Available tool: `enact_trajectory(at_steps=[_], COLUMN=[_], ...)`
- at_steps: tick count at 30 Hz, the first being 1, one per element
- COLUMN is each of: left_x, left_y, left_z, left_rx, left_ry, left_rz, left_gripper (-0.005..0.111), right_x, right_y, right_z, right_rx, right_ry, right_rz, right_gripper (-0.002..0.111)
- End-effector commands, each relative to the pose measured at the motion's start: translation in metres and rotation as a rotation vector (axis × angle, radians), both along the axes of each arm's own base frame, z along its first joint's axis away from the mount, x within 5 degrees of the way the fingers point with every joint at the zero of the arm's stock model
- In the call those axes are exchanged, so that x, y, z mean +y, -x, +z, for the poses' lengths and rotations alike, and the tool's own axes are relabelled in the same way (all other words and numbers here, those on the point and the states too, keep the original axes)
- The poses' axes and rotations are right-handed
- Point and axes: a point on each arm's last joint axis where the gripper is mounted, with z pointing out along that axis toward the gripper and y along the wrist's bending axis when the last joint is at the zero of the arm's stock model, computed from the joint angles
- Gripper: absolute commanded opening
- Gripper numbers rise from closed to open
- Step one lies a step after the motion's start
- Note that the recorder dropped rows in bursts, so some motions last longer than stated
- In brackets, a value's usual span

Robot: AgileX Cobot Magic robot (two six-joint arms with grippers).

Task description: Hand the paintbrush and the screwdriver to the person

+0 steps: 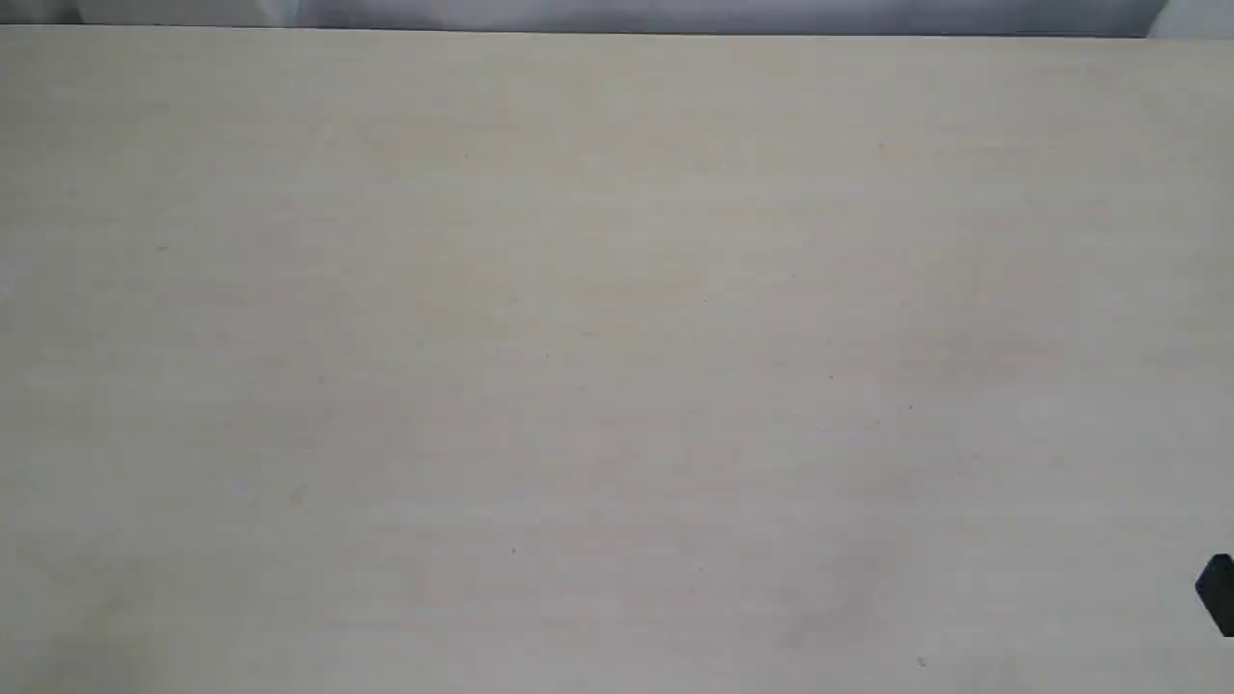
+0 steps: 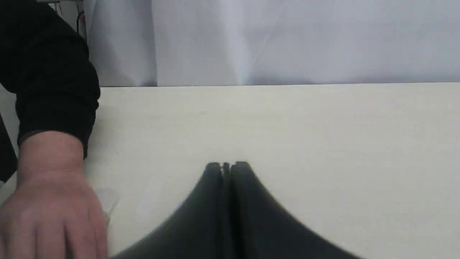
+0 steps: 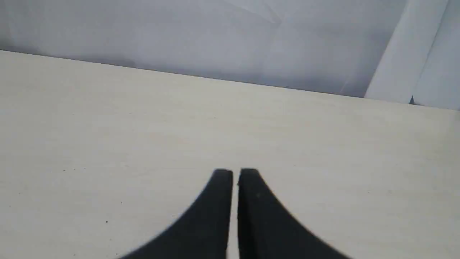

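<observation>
Neither the paintbrush nor the screwdriver shows in any view. The person's hand (image 2: 54,212), light-skinned with a dark sleeve (image 2: 50,75), rests on the table beside my left gripper (image 2: 227,166), which is shut with nothing between its fingers. My right gripper (image 3: 235,172) is shut as well, hovering over bare tabletop and holding nothing. In the exterior view only a dark tip of the right gripper (image 1: 1217,593) pokes in at the right edge; the left gripper and the hand are out of that view.
The pale wooden table (image 1: 617,347) fills the exterior view, its far edge meeting a white backdrop (image 1: 617,14). Something thin and clear (image 2: 107,199) lies by the person's fingers; what it is cannot be told.
</observation>
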Motion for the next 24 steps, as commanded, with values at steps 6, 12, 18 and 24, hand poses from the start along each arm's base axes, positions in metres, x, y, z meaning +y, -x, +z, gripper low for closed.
enact_trajectory(at_steps=[6,12,18,24], left_x=[-0.0005,-0.0005,-0.0005,-0.0006], left_y=[0.0,0.0,0.0,0.0], left_z=[0.0,0.0,0.0,-0.0001], left_rx=[-0.007,-0.007,-0.007,-0.006], left_ry=[0.003,0.003,0.003,0.005], left_rz=[-0.008,-0.008,-0.008,-0.009], left_gripper=[0.0,0.0,0.0,0.0], right_x=[-0.0006,-0.0014,-0.0033,-0.0036], right_y=[0.0004,0.0016,0.0057,0.0075], right_z=[-0.0018,-0.0062,-0.0094,-0.0092], right_rx=[0.011,0.058,0.08,0.069], right_ry=[-0.042,-0.05,-0.016,-0.012], right_rz=[-0.015,-0.027,-0.04,-0.043], right_gripper=[0.005,0.005,0.005,0.005])
